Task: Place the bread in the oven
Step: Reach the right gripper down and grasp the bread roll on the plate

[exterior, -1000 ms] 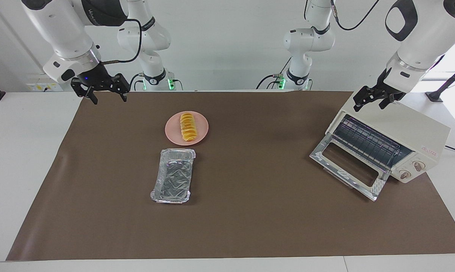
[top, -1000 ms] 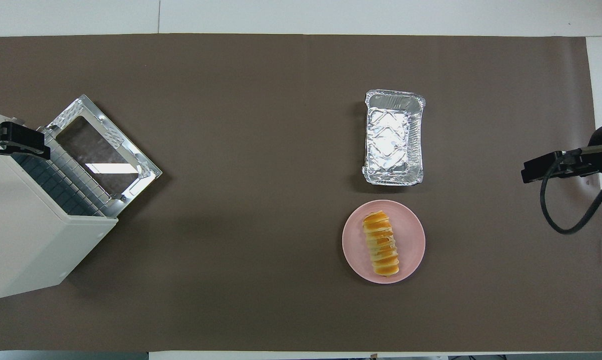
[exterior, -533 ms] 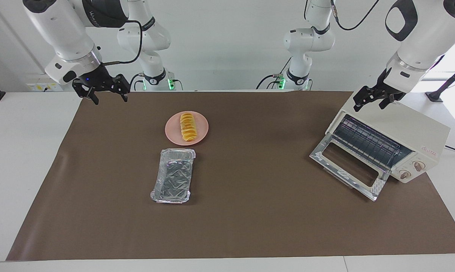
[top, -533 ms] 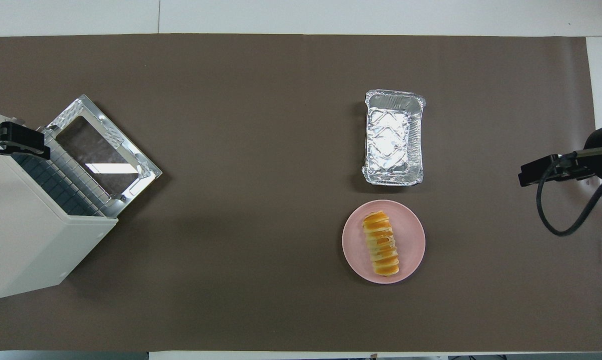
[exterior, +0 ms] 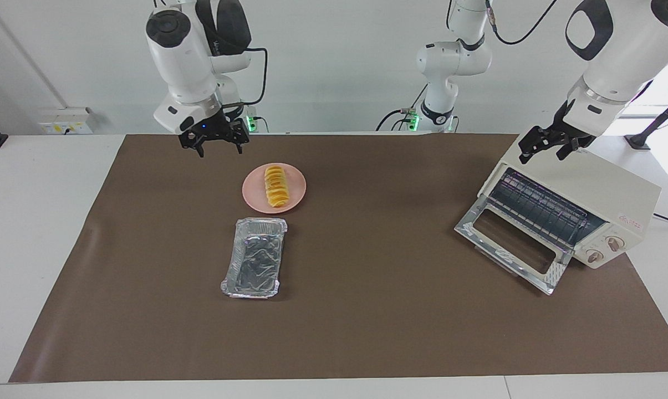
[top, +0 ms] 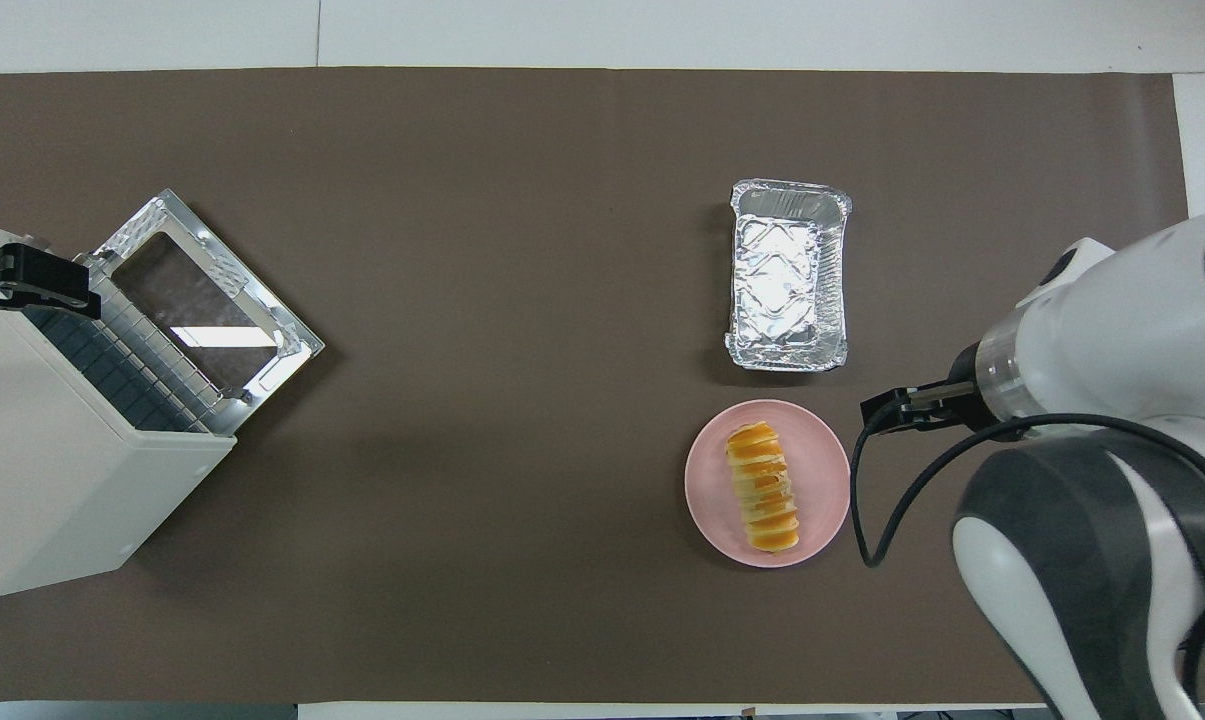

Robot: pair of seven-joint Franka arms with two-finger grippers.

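Bread (exterior: 276, 186) lies on a pink plate (exterior: 295, 195) on the brown-covered tabletop (exterior: 367, 310), a little off from the right claw (exterior: 213, 143) toward the left arm's end. That claw hangs in the air above the mat beside the plate, fingers spread apart and holding nothing. A foil tray (exterior: 254, 257) sits just beside the plate, farther from the robots. Well away, at the left arm's end, the left claw (exterior: 550, 146) hovers over the oven (exterior: 594, 191) top, near the front edge, fingers parted and empty. The oven's glass door (exterior: 510, 247) lies dropped open, with the wire rack showing.
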